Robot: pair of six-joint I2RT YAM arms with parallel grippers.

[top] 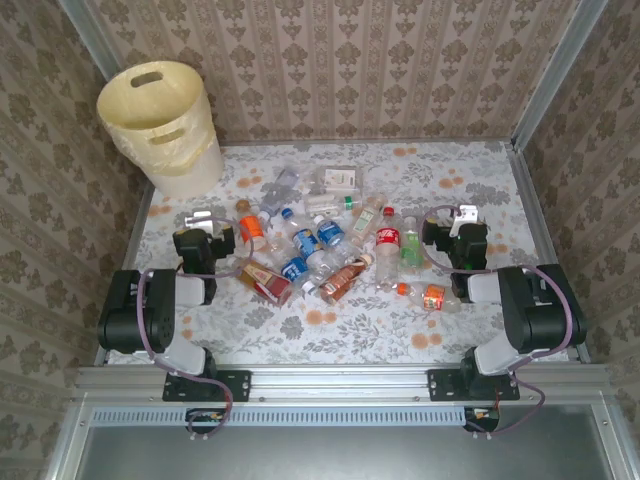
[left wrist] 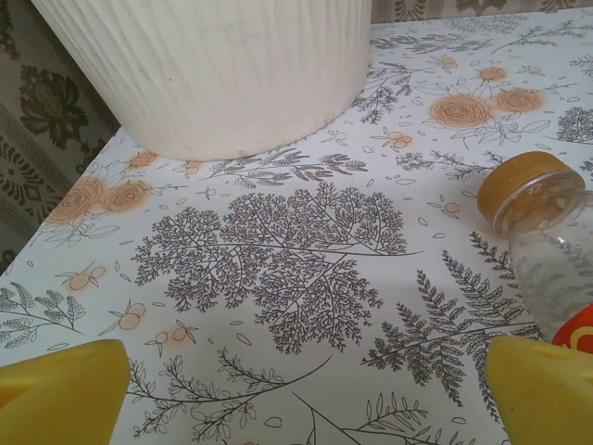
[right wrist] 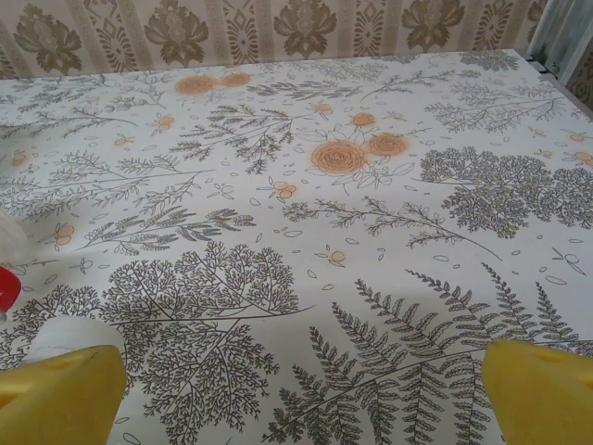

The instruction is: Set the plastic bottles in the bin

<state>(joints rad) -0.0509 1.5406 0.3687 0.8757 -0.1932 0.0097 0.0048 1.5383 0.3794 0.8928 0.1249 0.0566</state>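
Between left gripper [top: 203, 222] and right gripper [top: 455, 218]: bottles [top: 330, 245] piled on table [top: 300, 335]

Left gripper [left wrist: 296, 399]: jaws spread wide, nothing between them, bare table underneath. Bin [left wrist: 213, 74] stands ahead of it, slightly left, upright at the table's far-left corner. Orange-capped bottle [left wrist: 542, 218] lies on its side just ahead-right of the right finger. Right gripper [right wrist: 301, 399]: jaws wide too, nothing held. Bottle pile sits to its left; red cap [right wrist: 6, 287] shows ahead of its left finger.
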